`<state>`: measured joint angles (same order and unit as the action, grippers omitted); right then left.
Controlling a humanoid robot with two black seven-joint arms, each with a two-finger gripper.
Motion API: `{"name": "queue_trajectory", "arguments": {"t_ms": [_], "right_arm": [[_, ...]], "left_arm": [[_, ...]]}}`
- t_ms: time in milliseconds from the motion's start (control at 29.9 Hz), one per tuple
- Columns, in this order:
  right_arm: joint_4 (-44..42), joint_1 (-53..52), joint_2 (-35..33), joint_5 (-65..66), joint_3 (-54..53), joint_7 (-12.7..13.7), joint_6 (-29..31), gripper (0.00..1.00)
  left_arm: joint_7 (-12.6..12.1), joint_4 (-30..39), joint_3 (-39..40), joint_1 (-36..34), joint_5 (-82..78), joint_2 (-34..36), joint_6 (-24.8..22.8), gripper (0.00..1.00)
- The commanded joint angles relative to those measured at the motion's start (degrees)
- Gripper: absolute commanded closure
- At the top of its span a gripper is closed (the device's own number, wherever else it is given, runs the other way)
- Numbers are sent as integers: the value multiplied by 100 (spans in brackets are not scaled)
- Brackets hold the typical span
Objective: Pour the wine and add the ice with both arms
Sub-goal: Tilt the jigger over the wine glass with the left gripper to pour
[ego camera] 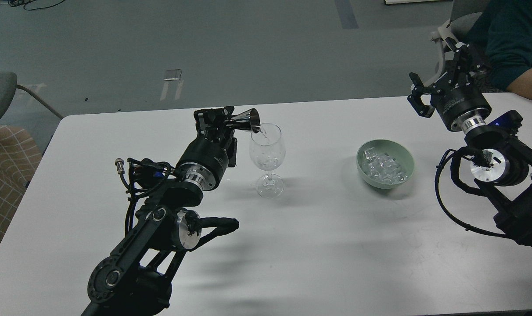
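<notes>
**While our left gripper tips the jigger at the glass, our right gripper hangs empty beyond the ice bowl**

As our left arm [160,219] reaches in from the lower left, its far end, our left gripper [220,117], is clenched on a small metal jigger [246,120]. We hold the jigger tipped on its side, its wide mouth pointing right and touching or just over the rim of the wine glass [267,156]. A thin clear stream seems to run from the jigger's lip into the bowl of the glass, though it is faint. The glass stands upright on the white table [292,245], just beside our left wrist, with something clear and glassy low in its bowl; we cannot tell whether that is liquid or cubes.

To the right of the glass, well apart from it, a pale green bowl [385,163] sits on the table, and the ice [382,166] lies heaped inside it as many small clear cubes.

Our right arm [498,175] comes in from the right edge. Our right gripper [439,85] is raised above the table's far edge, beyond and to the right of the green bowl, its fingers spread apart and grasping nothing.

A person's teal sleeve [512,44] rests at the far right corner.
</notes>
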<state>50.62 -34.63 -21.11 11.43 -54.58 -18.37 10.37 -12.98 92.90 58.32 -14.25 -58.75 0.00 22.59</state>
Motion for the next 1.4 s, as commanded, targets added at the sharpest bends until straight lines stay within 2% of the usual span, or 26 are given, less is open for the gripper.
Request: {"name": "queue_trajectory", "arguments": {"t_ms": [0, 401, 702, 970, 1371], "right_arm": [[0, 0, -7, 0, 0, 0, 0, 0], [0, 53, 2, 0, 0, 0, 0, 0], [0, 53, 11, 0, 0, 0, 0, 0], [9, 79, 11, 0, 0, 0, 0, 0], [18, 105, 2, 0, -9, 0, 0, 0]], "left_arm": [[-38, -35, -101, -25, -285, 0, 61, 100], [-179, -106, -242, -96, -1155, 0, 255, 100], [-451, -211, -251, -193, -1779, 0, 369, 100], [-662, -237, -690, -245, -2369, 0, 430, 100], [-680, -229, -655, -254, -2299, 0, 457, 100]]}}
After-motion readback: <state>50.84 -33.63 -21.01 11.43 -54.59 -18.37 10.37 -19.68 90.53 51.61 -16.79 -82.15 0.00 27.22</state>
